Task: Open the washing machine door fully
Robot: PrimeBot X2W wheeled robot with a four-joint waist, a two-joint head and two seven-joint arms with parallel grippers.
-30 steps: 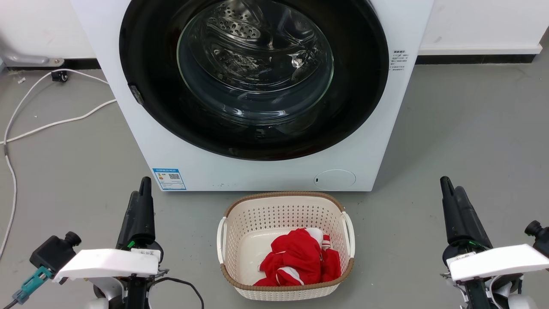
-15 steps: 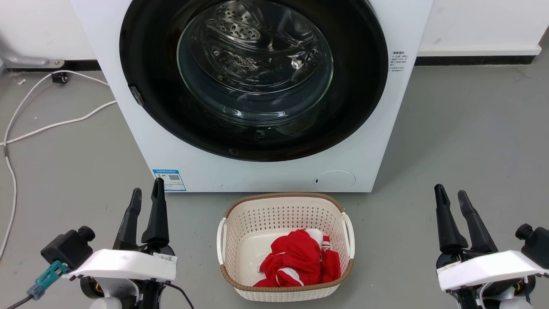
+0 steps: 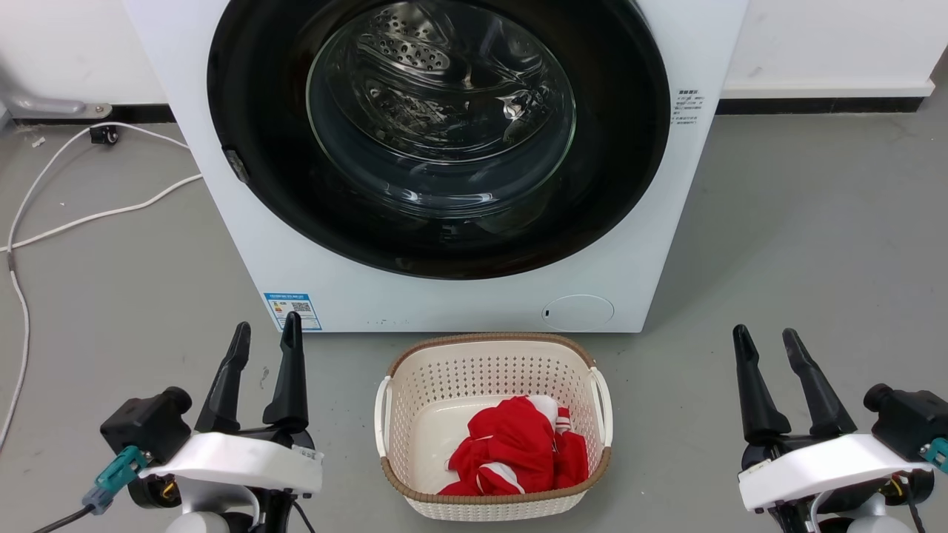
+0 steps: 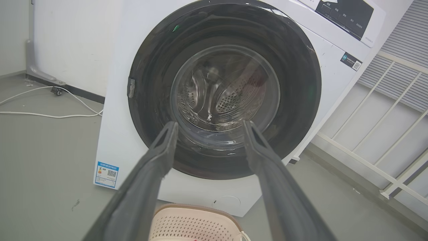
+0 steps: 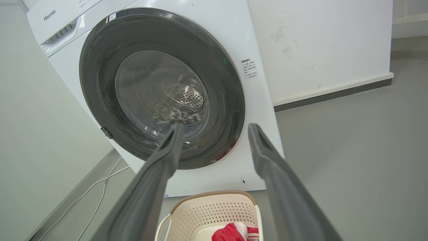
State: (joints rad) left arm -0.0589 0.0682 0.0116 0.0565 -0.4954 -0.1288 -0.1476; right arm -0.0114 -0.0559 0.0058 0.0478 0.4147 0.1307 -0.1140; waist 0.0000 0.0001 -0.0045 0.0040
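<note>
Head view — basket (image 3: 489, 337) before washing machine door (image 3: 441, 126), between left tool (image 3: 267, 321) and right tool (image 3: 763, 330) — both wide

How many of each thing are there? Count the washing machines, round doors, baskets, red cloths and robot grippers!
washing machine: 1
washing machine door: 1
basket: 1
red cloth: 1 bundle, in the basket
grippers: 2, the left gripper and the right gripper, both open
Total: 6
</note>
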